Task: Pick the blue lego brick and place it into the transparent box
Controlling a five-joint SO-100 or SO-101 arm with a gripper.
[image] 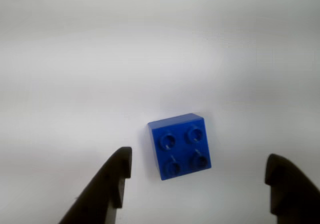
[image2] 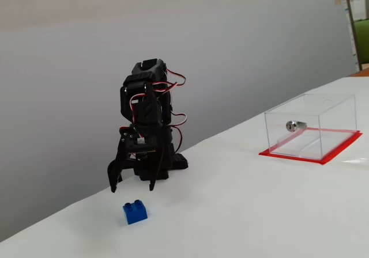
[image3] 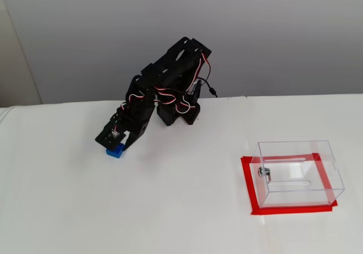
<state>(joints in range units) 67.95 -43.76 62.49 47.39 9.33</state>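
Observation:
The blue lego brick [image: 180,145] lies flat on the white table, studs up, and the wrist view shows it between my two dark fingers and slightly ahead of their tips. My gripper [image: 199,160] is open, its jaws spread wider than the brick and nothing held. In both fixed views the gripper [image2: 133,187] [image3: 115,146] hangs just above the brick [image2: 135,212] [image3: 115,151], fingers pointing down. The transparent box [image2: 311,125] [image3: 298,172] stands far to the right on a red base, with a silver lock [image2: 292,125] on one wall. It looks empty.
The arm's black base [image2: 173,163] [image3: 181,109] sits behind the brick near the table's back edge, against a grey wall. White tabletop [image3: 187,208] stretches between brick and box.

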